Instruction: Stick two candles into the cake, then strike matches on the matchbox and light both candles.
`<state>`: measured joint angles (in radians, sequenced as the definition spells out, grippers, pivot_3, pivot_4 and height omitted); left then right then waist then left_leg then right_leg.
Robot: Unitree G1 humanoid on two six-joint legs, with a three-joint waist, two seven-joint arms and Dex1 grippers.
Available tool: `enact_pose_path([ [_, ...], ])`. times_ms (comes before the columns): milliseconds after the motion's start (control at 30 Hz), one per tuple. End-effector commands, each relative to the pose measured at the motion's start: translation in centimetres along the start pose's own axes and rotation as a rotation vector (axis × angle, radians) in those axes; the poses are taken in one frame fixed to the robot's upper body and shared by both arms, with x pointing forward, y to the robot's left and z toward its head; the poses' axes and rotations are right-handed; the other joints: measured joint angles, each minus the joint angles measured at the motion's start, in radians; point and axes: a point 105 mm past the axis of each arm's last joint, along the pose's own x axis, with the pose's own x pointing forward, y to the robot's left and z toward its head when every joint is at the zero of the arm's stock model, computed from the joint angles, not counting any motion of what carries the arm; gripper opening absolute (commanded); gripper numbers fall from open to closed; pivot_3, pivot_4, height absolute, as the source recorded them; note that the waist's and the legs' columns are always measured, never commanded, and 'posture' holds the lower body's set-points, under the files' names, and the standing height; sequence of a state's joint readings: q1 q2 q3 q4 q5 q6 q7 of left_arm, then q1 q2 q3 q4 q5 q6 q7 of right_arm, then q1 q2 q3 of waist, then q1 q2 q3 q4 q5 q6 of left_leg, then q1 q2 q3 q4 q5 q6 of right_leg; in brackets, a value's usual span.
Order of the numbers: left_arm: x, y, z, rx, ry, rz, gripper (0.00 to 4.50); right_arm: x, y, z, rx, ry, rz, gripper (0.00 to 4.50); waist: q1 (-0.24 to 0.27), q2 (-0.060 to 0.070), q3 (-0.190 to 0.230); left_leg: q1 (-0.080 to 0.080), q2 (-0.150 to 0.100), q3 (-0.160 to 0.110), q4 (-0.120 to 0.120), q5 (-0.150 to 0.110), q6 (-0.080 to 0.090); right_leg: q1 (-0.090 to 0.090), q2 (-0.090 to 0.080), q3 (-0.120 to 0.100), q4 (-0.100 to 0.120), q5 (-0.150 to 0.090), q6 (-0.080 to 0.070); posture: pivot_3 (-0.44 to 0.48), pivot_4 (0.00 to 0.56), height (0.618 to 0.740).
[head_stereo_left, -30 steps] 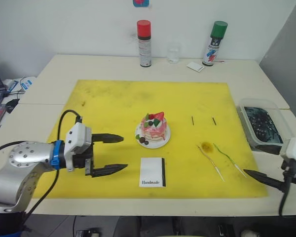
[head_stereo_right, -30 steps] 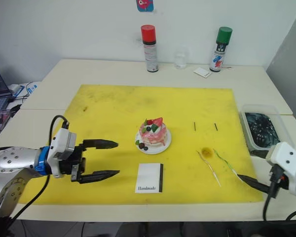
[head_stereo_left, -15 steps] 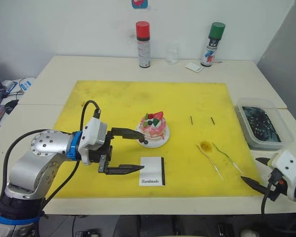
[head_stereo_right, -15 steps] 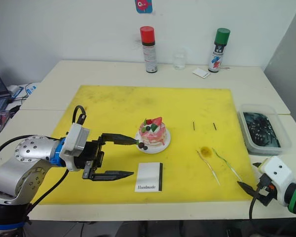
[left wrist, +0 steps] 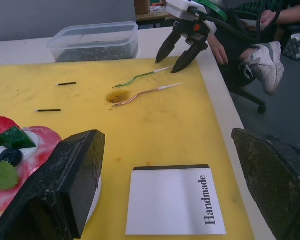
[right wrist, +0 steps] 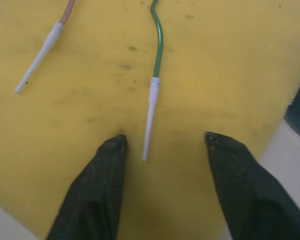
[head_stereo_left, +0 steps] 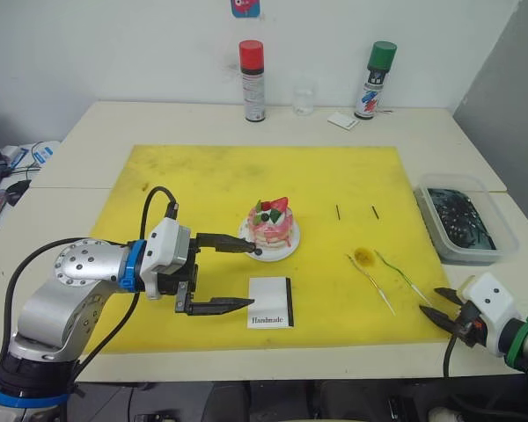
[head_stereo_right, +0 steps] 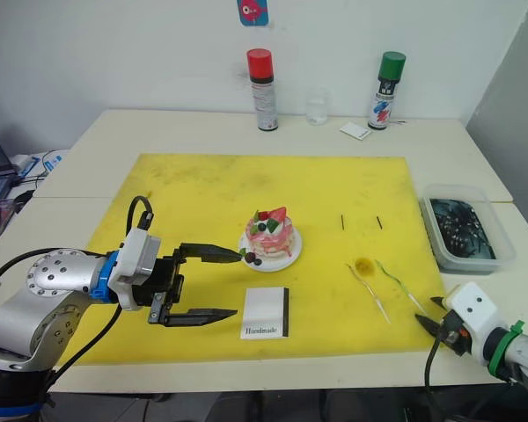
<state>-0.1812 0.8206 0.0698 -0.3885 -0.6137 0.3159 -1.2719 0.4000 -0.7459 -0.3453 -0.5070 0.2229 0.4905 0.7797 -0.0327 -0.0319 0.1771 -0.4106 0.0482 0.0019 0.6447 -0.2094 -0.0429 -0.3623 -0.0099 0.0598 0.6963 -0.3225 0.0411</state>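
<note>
2 candles (head_stereo_left: 392, 276), 2 matches (head_stereo_left: 355, 212), 1 cake (head_stereo_left: 272, 227), 1 matchbox (head_stereo_left: 271, 302). Left claw (head_stereo_left: 242, 276) released, has moved toward cake and matchbox. Right claw (right wrist: 162, 142) closing, has moved in, straddling the green candle's pale tip.

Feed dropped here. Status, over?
Left tool open by cake, right tool closing, straddling green candle tip. Candles flat on mat, matches untouched. Nothing blocking.
</note>
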Motion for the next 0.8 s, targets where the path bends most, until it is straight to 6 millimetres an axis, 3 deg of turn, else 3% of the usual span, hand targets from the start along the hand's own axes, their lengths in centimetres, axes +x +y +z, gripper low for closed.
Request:
enact_pose_path([
  [33, -0.3, 0.0, 0.7, 0.045, -0.006, 0.018, 4.5, 0.0, 0.5, 1.8, -0.004, -0.028, 0.008, 1.06, 0.0, 0.0, 0.0, 0.001, 0.0, 0.0, 0.0, 0.0, 0.0, 0.0, 0.0, 0.002, 0.0, 0.0, 0.0, 0.0, 0.15, 0.74],
  [133, -0.4, -0.1, 0.5, 0.038, -0.002, 0.023, 4.5, -0.1, 0.5, 2.4, 0.021, -0.024, 0.015, 0.02, 0.0, 0.0, 0.0, 0.001, 0.0, 0.002, 0.0, 0.0, 0.0, -0.001, 0.0, 0.006, 0.0, 0.0, 0.0, 0.0, 0.15, 0.74],
  [467, -1.4, 0.7, 0.0, -0.016, 0.009, 0.099, 4.5, -2.4, -0.6, 4.3, 0.118, -0.032, 0.039, 0.02, 0.003, 0.0, 0.0, -0.003, 0.0, 0.002, -0.002, 0.0, 0.0, -0.006, 0.0, 0.008, -0.001, 0.001, 0.002, 0.0, 0.15, 0.74],
  [633, -2.4, 3.4, -0.5, -0.158, 0.061, 0.23, 4.5, -3.4, -1.2, 8.3, 0.188, -0.177, 0.086, 0.02, 0.001, -0.001, 0.001, -0.005, 0.0, 0.002, -0.002, 0.0, 0.0, -0.008, 0.002, 0.006, -0.001, 0.001, 0.003, 0.0, 0.15, 0.74],
  [800, -1.4, 5.8, 2.6, -0.428, -0.168, 0.256, 4.5, -1.5, 0.2, 13.6, 0.24, -0.385, 0.211, 0.02, 0.001, -0.003, 0.002, -0.006, 0.0, 0.001, -0.001, 0.0, 0.0, -0.009, 0.004, 0.006, -0.001, 0.003, 0.005, 0.0, 0.15, 0.74],
])
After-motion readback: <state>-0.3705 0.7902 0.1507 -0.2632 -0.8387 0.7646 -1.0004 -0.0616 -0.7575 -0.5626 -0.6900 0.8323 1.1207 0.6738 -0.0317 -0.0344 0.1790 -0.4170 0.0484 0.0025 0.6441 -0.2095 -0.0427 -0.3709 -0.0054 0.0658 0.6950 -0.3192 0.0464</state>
